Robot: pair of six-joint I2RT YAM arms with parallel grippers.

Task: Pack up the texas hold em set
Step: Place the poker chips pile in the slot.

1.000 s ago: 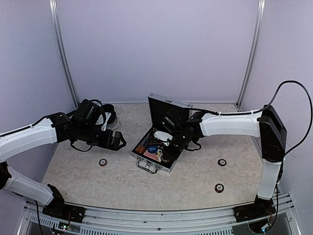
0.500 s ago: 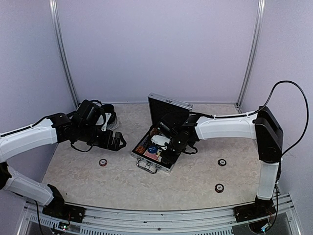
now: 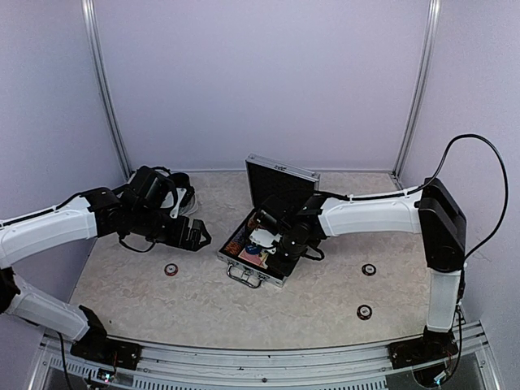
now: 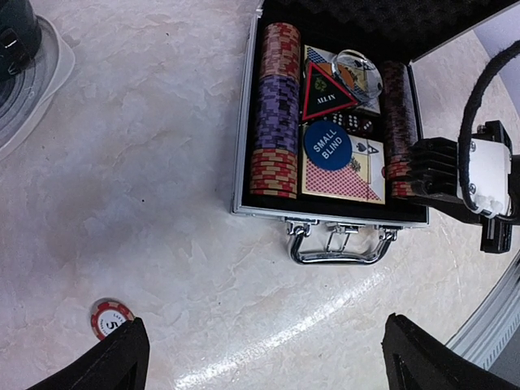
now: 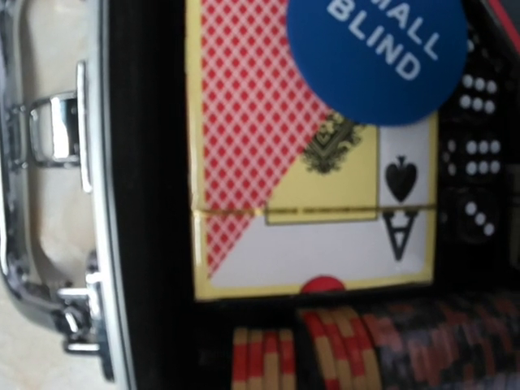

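Observation:
The texas hold em set's silver case [image 3: 244, 264] lies open mid-table, lid [image 3: 282, 180] upright. In the left wrist view it holds striped chip rows [image 4: 276, 122], two card decks [image 4: 345, 166], a triangle marker [image 4: 323, 93], a blue "small blind" button [image 4: 327, 145] and dice [image 4: 351, 122]. My right gripper [image 3: 278, 253] hangs low over the case's right chip row; its camera shows the deck [image 5: 317, 203], button [image 5: 378, 49] and chips [image 5: 366, 349] close up, fingers hidden. My left gripper [image 4: 268, 366] hovers open before the handle [image 4: 337, 244]. One loose chip [image 4: 110, 318] lies by its left finger.
Two more loose chips [image 3: 369, 269] [image 3: 364, 310] lie on the table at the right. A plate with mugs [image 3: 185, 195] stands at the back left behind my left arm. Purple walls close in the table on three sides.
My right gripper has turned a little, almost in place, over the case. The left arm and the case's contents have not moved.

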